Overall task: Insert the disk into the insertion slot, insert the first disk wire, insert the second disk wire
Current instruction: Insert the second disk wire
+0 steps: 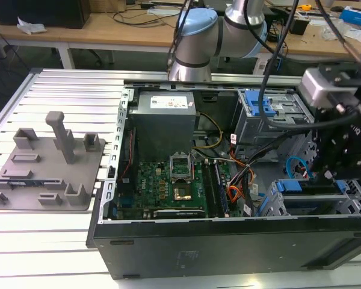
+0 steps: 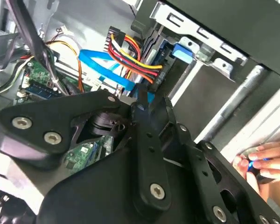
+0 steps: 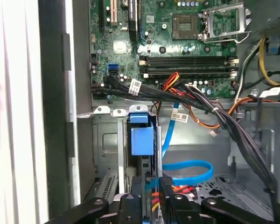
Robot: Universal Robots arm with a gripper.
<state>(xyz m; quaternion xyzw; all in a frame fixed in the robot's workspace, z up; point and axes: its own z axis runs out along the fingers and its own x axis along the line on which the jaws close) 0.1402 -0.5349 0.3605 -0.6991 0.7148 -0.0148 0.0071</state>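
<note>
Here the black tool (image 3: 151, 205) was part open just beside the blue-framed disk (image 3: 142, 137) seated in the grey perforated insertion slot (image 3: 107, 154).

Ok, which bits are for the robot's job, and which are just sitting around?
For the job: disk, insertion slot, blue wire, gripper.
Just sitting around: grey peg tray, motherboard, taller bay with blue latch, a person's hand.

Open black computer case (image 1: 228, 253) on slatted metal table (image 1: 60, 241); grey moulded fixture tray (image 1: 45, 171) at exterior view's left; black arm head (image 1: 343, 144) over drive cages.
</note>
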